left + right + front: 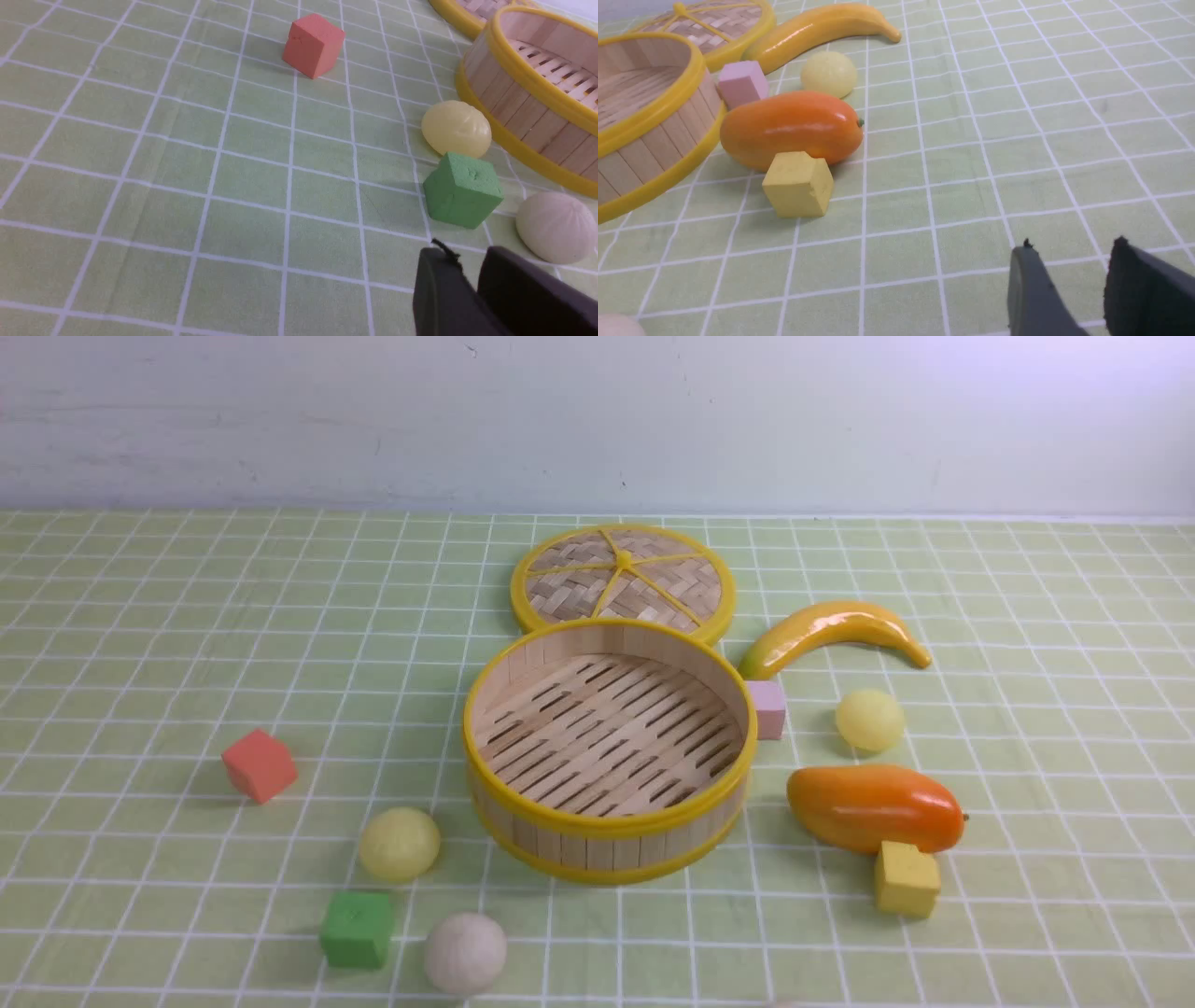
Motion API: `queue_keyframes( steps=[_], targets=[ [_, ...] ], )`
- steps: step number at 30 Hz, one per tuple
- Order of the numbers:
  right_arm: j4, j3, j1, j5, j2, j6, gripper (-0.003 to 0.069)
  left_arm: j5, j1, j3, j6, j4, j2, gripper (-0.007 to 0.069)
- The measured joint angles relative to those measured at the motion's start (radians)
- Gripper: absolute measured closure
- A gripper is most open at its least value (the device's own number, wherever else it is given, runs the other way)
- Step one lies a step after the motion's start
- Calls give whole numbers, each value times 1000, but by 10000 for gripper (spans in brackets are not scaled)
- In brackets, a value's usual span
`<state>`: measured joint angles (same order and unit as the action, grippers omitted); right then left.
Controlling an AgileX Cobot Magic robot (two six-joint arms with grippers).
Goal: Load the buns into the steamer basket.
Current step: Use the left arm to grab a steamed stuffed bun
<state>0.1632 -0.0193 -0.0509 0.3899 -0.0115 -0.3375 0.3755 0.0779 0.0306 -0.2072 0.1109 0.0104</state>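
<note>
The steamer basket (579, 847) stands empty at the table's centre, also seen in the wrist views (523, 116) (649, 144). One pale yellow bun (400, 844) (456, 129) lies at its front left, with an off-white bun (465, 952) (556, 227) nearer me. Another pale yellow bun (869, 720) (829, 73) rests to its right. A sliver of an off-white bun (614, 325) shows at the right wrist view's edge. My left gripper (469, 256) hovers near the off-white bun, narrowly open and empty. My right gripper (1073, 247) is open over bare cloth. Neither shows in the front view.
The woven lid (621, 574) lies behind the basket. A banana (831, 630), mango (868, 807), pink cube (767, 709) and yellow cube (906, 879) sit on the right. A red cube (260, 764) and green cube (357, 929) sit on the left.
</note>
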Motion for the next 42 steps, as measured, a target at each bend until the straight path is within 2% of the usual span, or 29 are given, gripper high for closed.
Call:
queue_keyframes(
  steps=[32,35,40,42],
  targets=[
    [0,0,0,0,0,0,420,-11,0,0,0,1,0,468],
    [0,0,0,0,0,0,420,-85,0,0,-63,123,0,463],
    [0,0,0,0,0,0,420,-252,0,0,-269,525,0,459],
    [0,0,0,0,0,0,420,-322,0,0,-294,592,0,460]
  ],
)
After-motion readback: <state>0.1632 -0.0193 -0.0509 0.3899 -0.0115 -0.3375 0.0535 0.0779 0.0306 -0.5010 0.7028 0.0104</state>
